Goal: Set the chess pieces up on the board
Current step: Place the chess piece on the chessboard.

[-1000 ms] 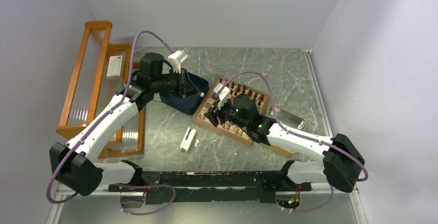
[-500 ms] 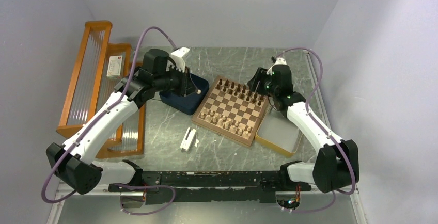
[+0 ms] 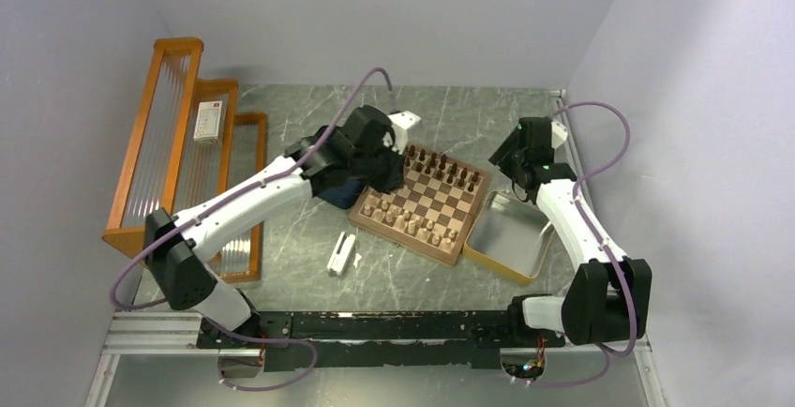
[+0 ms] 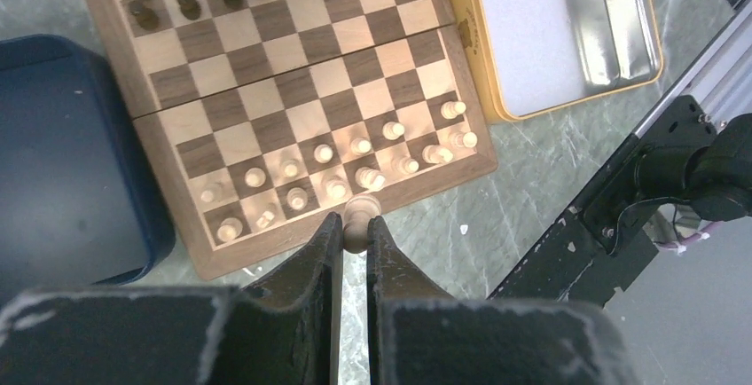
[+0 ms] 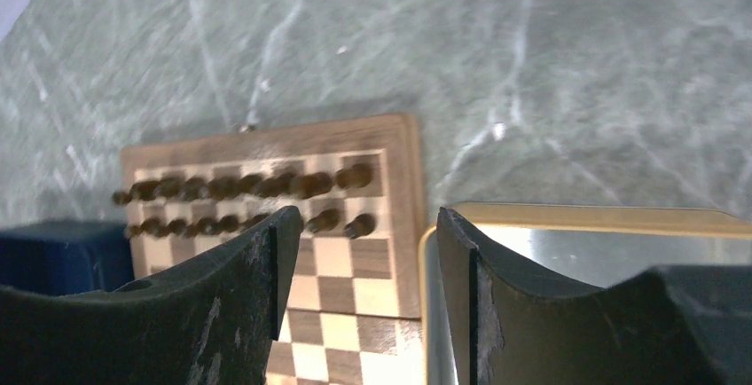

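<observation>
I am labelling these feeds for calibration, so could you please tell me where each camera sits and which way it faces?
Top external: high behind the robot, looking down on the table; left arm and right arm show.
Left wrist: above the board, facing down; left gripper shut on a pale piece.
Right wrist: looks down aslant at the dark pieces; right gripper open.
Shared: all three show the board and the yellow-rimmed tray.

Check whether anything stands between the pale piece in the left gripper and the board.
Nothing visible does. The left gripper holds the pale piece above the board rim; only placed pale pieces stand close by.
</observation>
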